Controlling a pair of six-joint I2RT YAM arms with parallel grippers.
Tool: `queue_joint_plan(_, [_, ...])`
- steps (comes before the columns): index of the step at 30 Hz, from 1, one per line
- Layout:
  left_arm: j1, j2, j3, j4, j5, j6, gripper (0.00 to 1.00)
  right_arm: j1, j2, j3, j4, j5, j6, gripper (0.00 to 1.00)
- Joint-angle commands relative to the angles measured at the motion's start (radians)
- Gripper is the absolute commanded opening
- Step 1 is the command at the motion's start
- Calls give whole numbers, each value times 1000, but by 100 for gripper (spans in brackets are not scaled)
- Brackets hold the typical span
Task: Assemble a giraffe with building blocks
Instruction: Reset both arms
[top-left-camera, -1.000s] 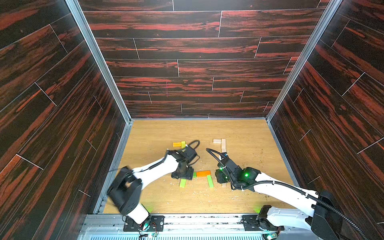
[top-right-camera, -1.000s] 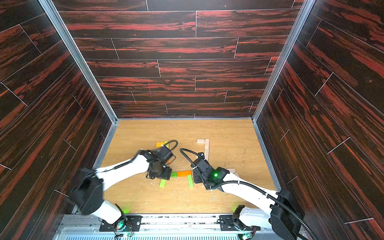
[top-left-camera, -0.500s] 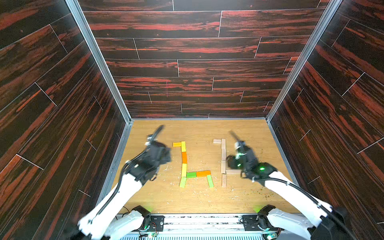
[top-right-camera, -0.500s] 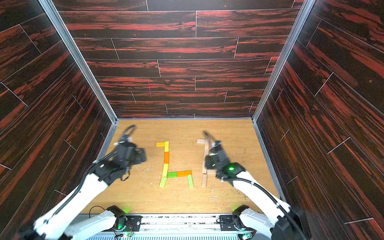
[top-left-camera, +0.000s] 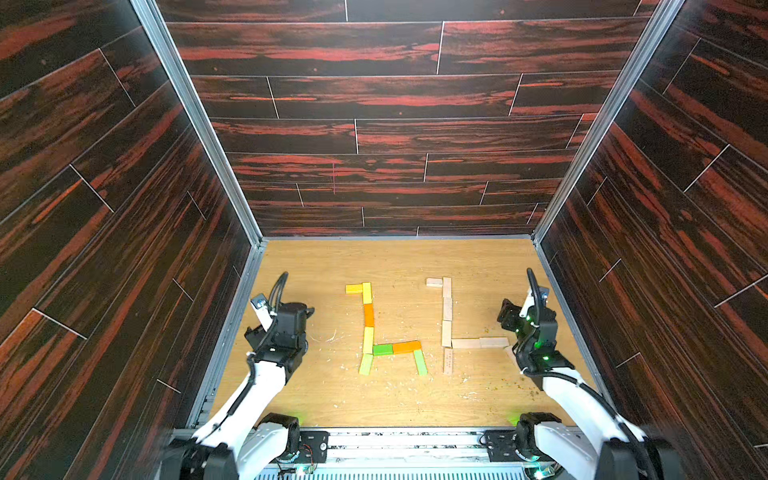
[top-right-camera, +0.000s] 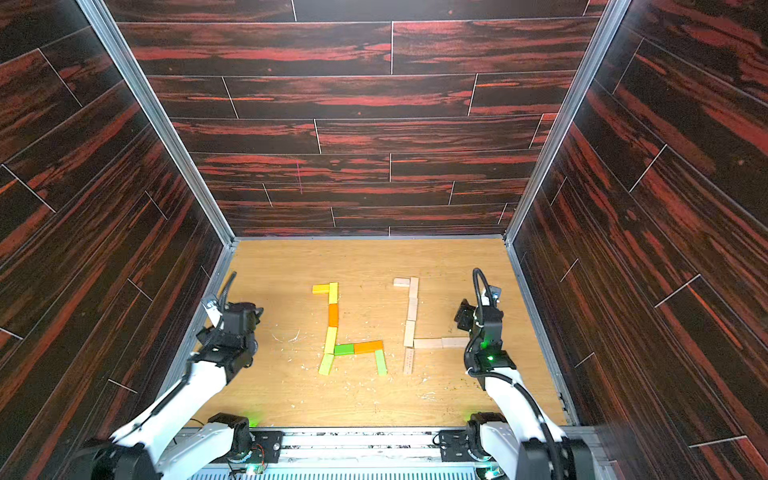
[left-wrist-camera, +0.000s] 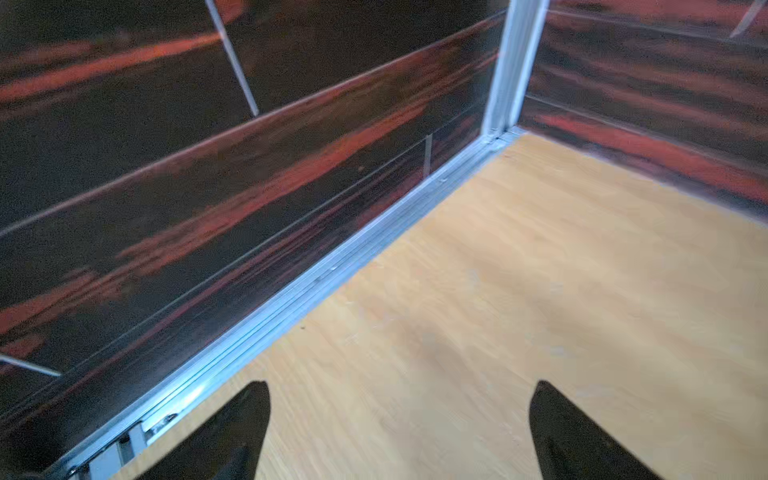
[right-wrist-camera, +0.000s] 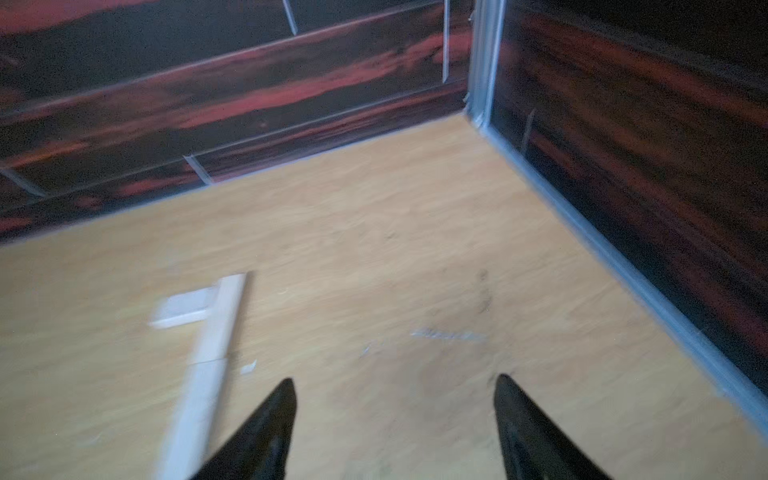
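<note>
Showing the building blocks (top-left-camera: 369, 316) lying flat on the table (top-left-camera: 399, 257): a coloured giraffe (top-left-camera: 392, 348) beside a plain wooden giraffe (top-left-camera: 446, 309). Having just backed off to opposite sides, leaving the left gripper (left-wrist-camera: 399, 386) gaping wide and the right gripper (right-wrist-camera: 395, 380) spread, both empty. Likely signalling assembly finished.

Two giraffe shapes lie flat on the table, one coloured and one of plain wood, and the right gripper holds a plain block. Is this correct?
Not quite. The right gripper holds nothing: the right wrist view shows its jaws apart with only bare table between them. The coloured giraffe and the plain wooden giraffe do lie flat on the table.
</note>
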Motion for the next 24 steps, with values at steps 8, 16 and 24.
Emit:
queue_joint_plan(8, [68, 140, -95, 405, -49, 97, 100, -16, 405, -165, 926, 127, -174, 96])
queue_joint_plan(16, [121, 254, -109, 667, 77, 194, 100, -21, 477, -118, 900, 82, -182, 97])
queue_joint_plan(24, [143, 400, -74, 784, 289, 254, 100, -90, 471, 2, 636, -36, -112, 97])
